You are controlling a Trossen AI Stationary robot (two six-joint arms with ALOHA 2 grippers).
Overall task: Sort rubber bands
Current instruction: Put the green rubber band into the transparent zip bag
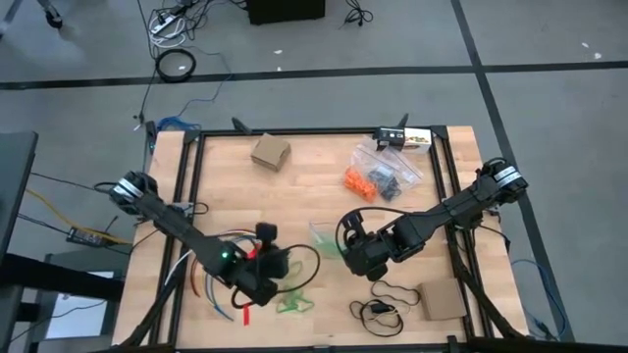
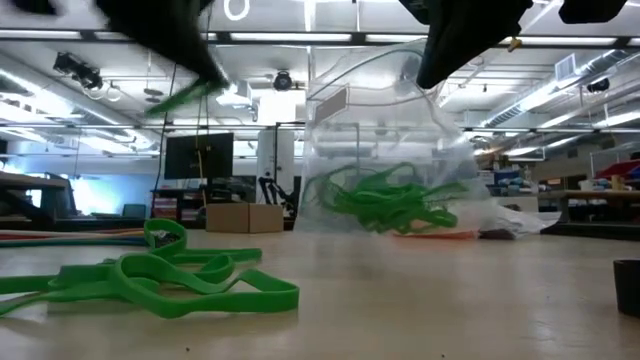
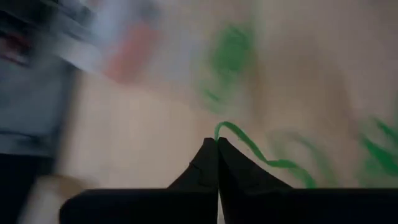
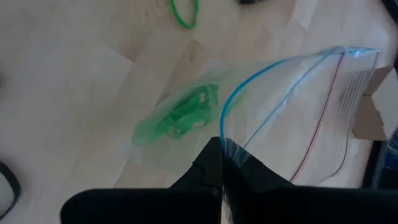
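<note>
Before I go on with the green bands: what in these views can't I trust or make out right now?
- Left wrist view: the table past the left gripper is motion-blurred; only one green band pinched in it reads.
- Low view: both grippers are cut off by the top edge.
- High view: the clear bag in the right gripper is too faint to count its green bands.
- Black bands in the far bags: too small to separate.

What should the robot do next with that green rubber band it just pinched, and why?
Probably carry it over to the clear bag and drop it in. The left pincer is shut on a green rubber band, while the right pincer is shut on the bag's rim, holding its mouth up. More green bands in the bag already sit inside, so this one likely belongs there too.
</note>
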